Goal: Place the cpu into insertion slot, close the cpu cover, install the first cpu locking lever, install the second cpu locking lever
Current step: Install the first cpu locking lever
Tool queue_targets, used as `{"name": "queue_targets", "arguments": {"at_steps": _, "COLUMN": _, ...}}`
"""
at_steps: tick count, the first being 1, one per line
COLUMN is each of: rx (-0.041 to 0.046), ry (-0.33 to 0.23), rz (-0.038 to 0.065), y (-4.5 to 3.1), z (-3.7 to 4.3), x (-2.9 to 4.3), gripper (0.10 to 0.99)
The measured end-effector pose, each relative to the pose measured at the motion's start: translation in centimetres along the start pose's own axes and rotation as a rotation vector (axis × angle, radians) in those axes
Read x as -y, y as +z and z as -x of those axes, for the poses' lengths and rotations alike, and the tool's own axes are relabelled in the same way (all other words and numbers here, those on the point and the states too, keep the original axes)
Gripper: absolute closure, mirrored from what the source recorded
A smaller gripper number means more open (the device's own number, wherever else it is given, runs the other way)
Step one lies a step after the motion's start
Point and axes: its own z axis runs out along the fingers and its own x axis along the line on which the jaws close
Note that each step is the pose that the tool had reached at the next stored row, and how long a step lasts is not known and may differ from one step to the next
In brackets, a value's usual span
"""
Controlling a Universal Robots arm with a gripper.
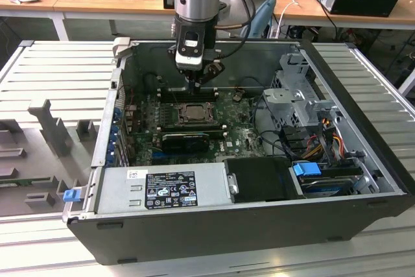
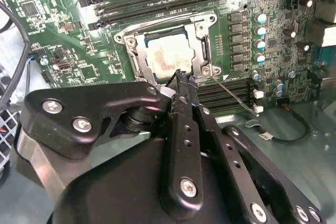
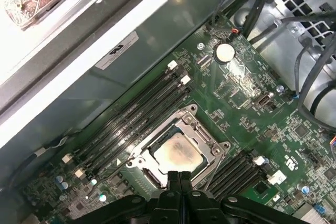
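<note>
cpu cover (image 3: 198,131) near corner hidden behind fingers (image 3: 172,187), gripper (image 3: 179,176) body cut off at frame edge

My gripper (image 3: 179,176) has its two fingers pressed together, tips just at the edge of the insertion slot (image 3: 152,178). The cpu (image 3: 176,153) lies flat in that slot, with the cpu cover (image 3: 202,136) framing it. Long black memory slots (image 3: 131,114) flank the slot on two opposite sides. A coin cell (image 3: 225,52) sits well apart from it, near the grey case wall (image 3: 157,61).

cpu (image 2: 168,56) under flat silver cpu cover (image 2: 202,51)
</note>
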Motion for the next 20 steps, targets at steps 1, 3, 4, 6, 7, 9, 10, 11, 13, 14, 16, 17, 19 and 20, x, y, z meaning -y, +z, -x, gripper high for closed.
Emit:
{"name": "queue_targets", "arguments": {"at_steps": 1, "rx": -0.0003, "ry": -0.013, "rz": 0.0, "y": 0.0, "z": 0.0, "x": 0.0, "gripper": 0.98}}
{"name": "queue_targets", "arguments": {"at_steps": 3, "rx": -0.0008, "ry": -0.036, "rz": 0.0, "y": 0.0, "z": 0.0, "x": 0.0, "gripper": 0.98}}
{"name": "queue_targets", "arguments": {"at_steps": 4, "rx": -0.001, "ry": -0.048, "rz": 0.0, "y": 0.0, "z": 0.0, "x": 0.0, "gripper": 0.98}}
{"name": "queue_targets", "arguments": {"at_steps": 6, "rx": -0.0014, "ry": -0.064, "rz": 0.0, "y": 0.0, "z": 0.0, "x": 0.0, "gripper": 0.98}}
{"name": "queue_targets", "arguments": {"at_steps": 7, "rx": -0.0016, "ry": -0.074, "rz": 0.0, "y": 0.0, "z": 0.0, "x": 0.0, "gripper": 0.98}}
{"name": "queue_targets", "arguments": {"at_steps": 9, "rx": -0.0019, "ry": -0.088, "rz": 0.0, "y": 0.0, "z": 0.0, "x": 0.0, "gripper": 0.98}}
{"name": "queue_targets", "arguments": {"at_steps": 10, "rx": -0.0021, "ry": -0.097, "rz": 0.0, "y": 0.0, "z": 0.0, "x": 0.0, "gripper": 0.98}}
{"name": "queue_targets", "arguments": {"at_steps": 11, "rx": -0.0023, "ry": -0.107, "rz": 0.0, "y": 0.0, "z": 0.0, "x": 0.0, "gripper": 0.98}}
{"name": "queue_targets", "arguments": {"at_steps": 13, "rx": -0.0028, "ry": -0.128, "rz": 0.0, "y": 0.0, "z": 0.0, "x": 0.0, "gripper": 0.98}}
{"name": "queue_targets", "arguments": {"at_steps": 14, "rx": -0.0029, "ry": -0.135, "rz": 0.0, "y": 0.0, "z": 0.0, "x": 0.0, "gripper": 0.98}}
{"name": "queue_targets", "arguments": {"at_steps": 16, "rx": -0.0032, "ry": -0.151, "rz": 0.0, "y": 0.0, "z": 0.0, "x": 0.0, "gripper": 0.98}}
{"name": "queue_targets", "arguments": {"at_steps": 17, "rx": -0.0034, "ry": -0.159, "rz": 0.0, "y": 0.0, "z": 0.0, "x": 0.0, "gripper": 0.98}}
{"name": "queue_targets", "arguments": {"at_steps": 19, "rx": -0.0036, "ry": -0.172, "rz": 0.0, "y": 0.0, "z": 0.0, "x": 0.0, "gripper": 0.98}}
{"name": "queue_targets", "arguments": {"at_steps": 20, "rx": -0.0038, "ry": -0.179, "rz": 0.0, "y": 0.0, "z": 0.0, "x": 0.0, "gripper": 0.98}}
